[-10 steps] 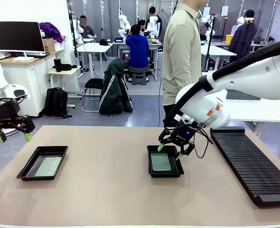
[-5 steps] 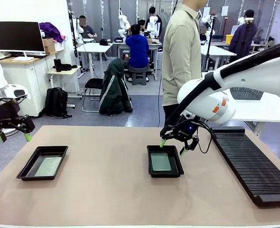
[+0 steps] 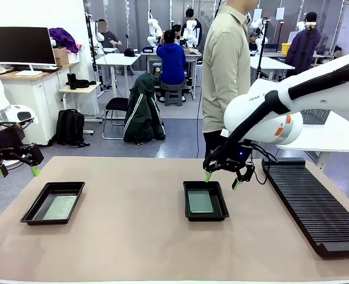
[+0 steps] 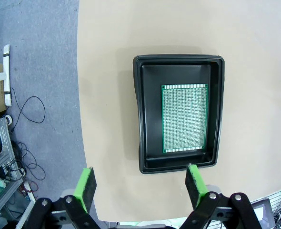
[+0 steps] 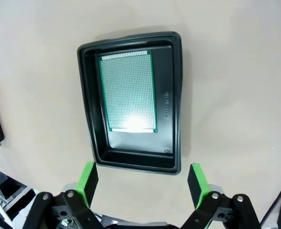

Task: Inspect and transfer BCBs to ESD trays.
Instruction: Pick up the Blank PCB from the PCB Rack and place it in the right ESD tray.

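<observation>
The right gripper is hovering released above the tray — its board lying flat; any retreat should go straight up, clearing the rim.

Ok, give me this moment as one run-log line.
left gripper: open, empty | right gripper: open, above middle tray | boards: one in each tray

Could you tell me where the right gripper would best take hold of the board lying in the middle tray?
Probably from straight above, pinching the board across its two long edges. It lies flat in the tray, and the right gripper, open overhead, has bare floor beside one long edge.
</observation>
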Motion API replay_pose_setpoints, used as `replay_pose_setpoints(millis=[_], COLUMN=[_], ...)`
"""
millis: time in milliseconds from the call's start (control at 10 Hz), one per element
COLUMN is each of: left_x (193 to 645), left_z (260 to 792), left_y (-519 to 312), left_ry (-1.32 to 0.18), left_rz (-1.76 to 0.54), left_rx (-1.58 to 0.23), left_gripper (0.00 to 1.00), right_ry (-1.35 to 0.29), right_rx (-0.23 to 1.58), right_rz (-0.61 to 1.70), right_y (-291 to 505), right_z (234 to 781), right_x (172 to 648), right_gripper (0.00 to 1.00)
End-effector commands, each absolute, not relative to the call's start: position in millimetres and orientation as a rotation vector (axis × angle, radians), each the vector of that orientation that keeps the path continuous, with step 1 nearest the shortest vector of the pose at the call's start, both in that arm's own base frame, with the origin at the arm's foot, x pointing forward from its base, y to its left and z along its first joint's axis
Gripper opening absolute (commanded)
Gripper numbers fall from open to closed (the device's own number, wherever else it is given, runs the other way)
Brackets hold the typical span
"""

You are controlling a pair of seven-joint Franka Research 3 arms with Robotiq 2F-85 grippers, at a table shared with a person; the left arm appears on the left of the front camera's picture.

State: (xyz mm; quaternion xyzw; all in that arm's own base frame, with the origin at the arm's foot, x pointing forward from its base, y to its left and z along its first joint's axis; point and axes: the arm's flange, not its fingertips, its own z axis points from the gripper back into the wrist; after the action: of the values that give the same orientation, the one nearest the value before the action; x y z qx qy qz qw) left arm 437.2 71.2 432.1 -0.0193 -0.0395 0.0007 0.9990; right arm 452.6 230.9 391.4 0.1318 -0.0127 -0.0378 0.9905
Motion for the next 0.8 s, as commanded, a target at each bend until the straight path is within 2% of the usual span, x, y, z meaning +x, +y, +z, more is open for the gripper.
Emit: replay_pose_setpoints(millis=[0, 700], left_x=[436.3, 436.3], left_z=[430.3, 430.3], left_y=[71.5, 71.5], left_ry=[-0.089, -0.089], left_rz=[0.003, 0.003], left_rx=[-0.037, -0.037], left_gripper=[1.00, 1.00], right_ry=[-0.025, -0.028], right_rx=[0.205, 0.243], right_rz=[-0.098, -0.078], right_y=[239.2, 232.3], right_z=[398.9, 394.5], right_x=[450.2, 450.9], right_gripper=[1.00, 1.00])
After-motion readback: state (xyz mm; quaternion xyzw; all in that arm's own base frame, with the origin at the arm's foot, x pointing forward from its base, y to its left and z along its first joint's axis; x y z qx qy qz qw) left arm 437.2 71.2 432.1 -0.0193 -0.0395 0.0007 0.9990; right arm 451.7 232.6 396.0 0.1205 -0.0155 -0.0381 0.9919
